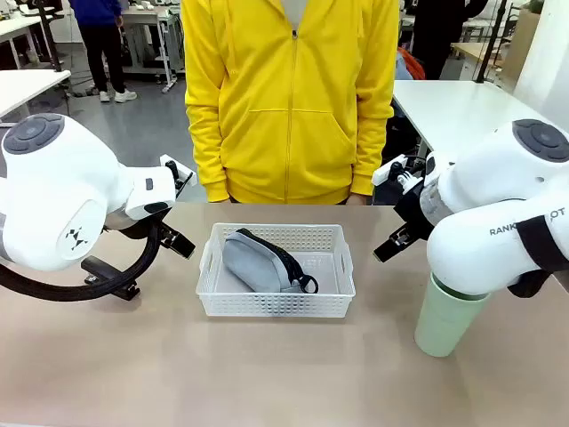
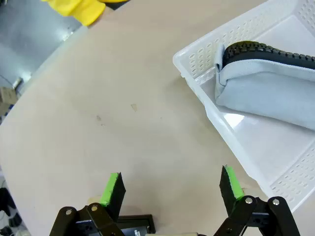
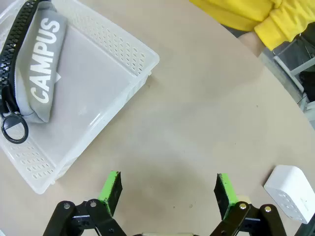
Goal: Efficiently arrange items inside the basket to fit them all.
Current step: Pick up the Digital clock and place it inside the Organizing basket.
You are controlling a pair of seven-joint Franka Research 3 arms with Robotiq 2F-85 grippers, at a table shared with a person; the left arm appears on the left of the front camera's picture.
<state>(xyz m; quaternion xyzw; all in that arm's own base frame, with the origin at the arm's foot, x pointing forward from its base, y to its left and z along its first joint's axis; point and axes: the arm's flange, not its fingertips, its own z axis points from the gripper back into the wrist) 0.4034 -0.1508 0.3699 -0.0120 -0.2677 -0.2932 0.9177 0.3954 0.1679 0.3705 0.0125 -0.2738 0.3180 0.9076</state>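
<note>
The pale beige table (image 1: 267,374) is smooth and faintly speckled. A person in a yellow zip hoodie (image 1: 289,98) stands at its far edge, with white work tables behind.

Both pincers hang over bare tabletop, fingers spread wide with nothing between them. The basket (image 1: 276,307), white with perforated walls, lies ahead of the left pincer (image 2: 172,184), toward the right of its view. From the right pincer (image 3: 167,189) it lies ahead and toward the left.

Inside the basket the grey pouch (image 3: 44,73) lies on its side, printed CAMPUS, with a black zipper and ring. The small white box (image 3: 290,191) sits on the table near the right pincer's right finger. The pale green cup (image 1: 449,320) stands beneath the right arm.
</note>
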